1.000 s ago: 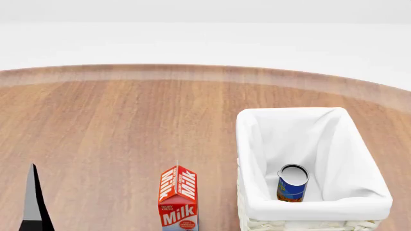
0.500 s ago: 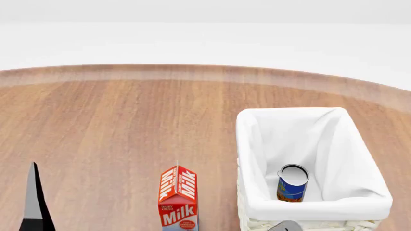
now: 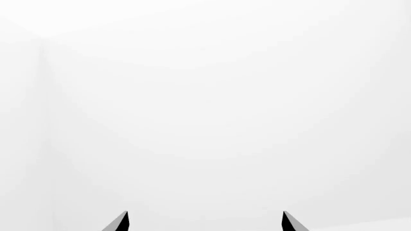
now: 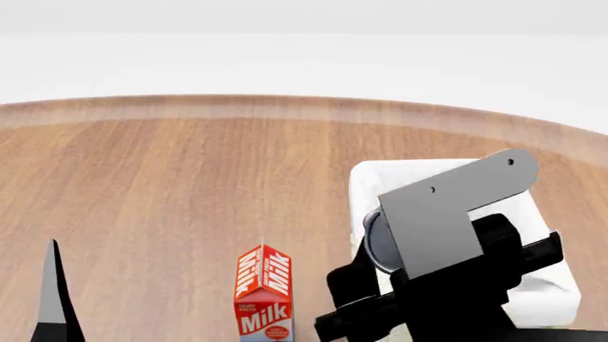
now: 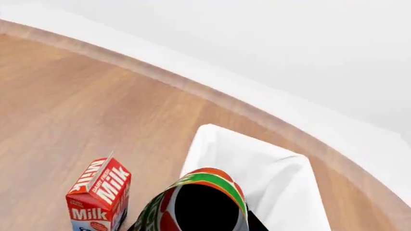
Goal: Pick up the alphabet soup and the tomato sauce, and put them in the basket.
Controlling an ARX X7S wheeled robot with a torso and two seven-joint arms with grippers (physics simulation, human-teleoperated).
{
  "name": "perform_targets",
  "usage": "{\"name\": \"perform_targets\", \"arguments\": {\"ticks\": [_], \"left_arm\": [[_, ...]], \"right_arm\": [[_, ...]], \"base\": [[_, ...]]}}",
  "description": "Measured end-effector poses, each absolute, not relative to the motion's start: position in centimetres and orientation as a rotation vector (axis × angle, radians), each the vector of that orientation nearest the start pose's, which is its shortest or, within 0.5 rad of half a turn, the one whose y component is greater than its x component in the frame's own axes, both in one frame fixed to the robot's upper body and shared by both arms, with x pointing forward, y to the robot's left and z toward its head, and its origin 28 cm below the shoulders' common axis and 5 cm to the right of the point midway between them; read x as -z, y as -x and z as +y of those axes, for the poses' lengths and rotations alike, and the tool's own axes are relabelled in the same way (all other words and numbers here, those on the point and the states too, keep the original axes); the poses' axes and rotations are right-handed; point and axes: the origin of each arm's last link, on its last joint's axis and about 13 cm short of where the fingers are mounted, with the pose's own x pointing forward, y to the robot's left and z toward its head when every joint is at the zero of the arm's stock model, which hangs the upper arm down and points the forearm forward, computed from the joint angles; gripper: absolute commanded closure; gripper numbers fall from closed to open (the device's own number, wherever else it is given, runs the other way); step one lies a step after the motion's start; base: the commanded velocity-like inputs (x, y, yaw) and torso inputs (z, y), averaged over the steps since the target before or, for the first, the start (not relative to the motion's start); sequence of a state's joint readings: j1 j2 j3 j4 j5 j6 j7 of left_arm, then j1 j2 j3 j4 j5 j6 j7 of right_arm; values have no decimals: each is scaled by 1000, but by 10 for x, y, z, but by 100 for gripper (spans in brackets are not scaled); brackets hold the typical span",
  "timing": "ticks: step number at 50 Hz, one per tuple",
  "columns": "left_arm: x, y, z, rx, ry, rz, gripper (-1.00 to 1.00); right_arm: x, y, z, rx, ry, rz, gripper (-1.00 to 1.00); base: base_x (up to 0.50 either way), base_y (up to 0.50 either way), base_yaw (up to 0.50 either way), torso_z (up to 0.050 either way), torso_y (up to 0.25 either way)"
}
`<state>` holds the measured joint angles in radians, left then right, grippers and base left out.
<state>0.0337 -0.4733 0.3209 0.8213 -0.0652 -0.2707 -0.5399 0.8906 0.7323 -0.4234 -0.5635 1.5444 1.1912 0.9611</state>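
In the left wrist view, the left gripper [image 3: 204,222] shows only two finger tips set wide apart, with nothing between them.

In the head view, the right arm [image 4: 456,242] is in front of the basket [image 4: 375,178] and hides its inside, so the alphabet soup cannot be seen.

In the right wrist view, the right gripper [image 5: 199,211] holds the tomato sauce [image 5: 205,185] high up, still short of the basket. I judge that bringing the can over the basket and releasing it is what remains.

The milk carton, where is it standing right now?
In the head view the milk carton stands upright on the wooden table, just left of the basket, near the picture's bottom edge.
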Motion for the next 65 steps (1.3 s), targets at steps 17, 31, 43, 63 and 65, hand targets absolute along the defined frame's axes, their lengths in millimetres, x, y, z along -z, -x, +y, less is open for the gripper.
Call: {"name": "perform_targets", "arguments": {"ticks": [17, 31, 43, 63, 65], "left_arm": [[-143, -163, 208, -59, -183, -471, -100], [-143, -164, 208, -59, -183, -472, -100], [-144, -163, 208, -58, -183, -471, -100], [-143, -164, 208, -58, -183, -470, -100], [-143, -164, 208, -59, -183, -470, -100]], "right_arm": [[-228, -277, -131, -61, 266, 284, 100], [-211, -322, -137, 6, 210, 332, 100], [-188, -346, -136, 28, 160, 380, 100], [-149, -375, -136, 85, 104, 452, 100], [-145, -377, -136, 92, 101, 458, 100]], "base": [[0, 0, 0, 0, 1], [0, 0, 0, 0, 0], [0, 0, 0, 0, 0], [0, 0, 0, 0, 1], [0, 0, 0, 0, 0]]}}
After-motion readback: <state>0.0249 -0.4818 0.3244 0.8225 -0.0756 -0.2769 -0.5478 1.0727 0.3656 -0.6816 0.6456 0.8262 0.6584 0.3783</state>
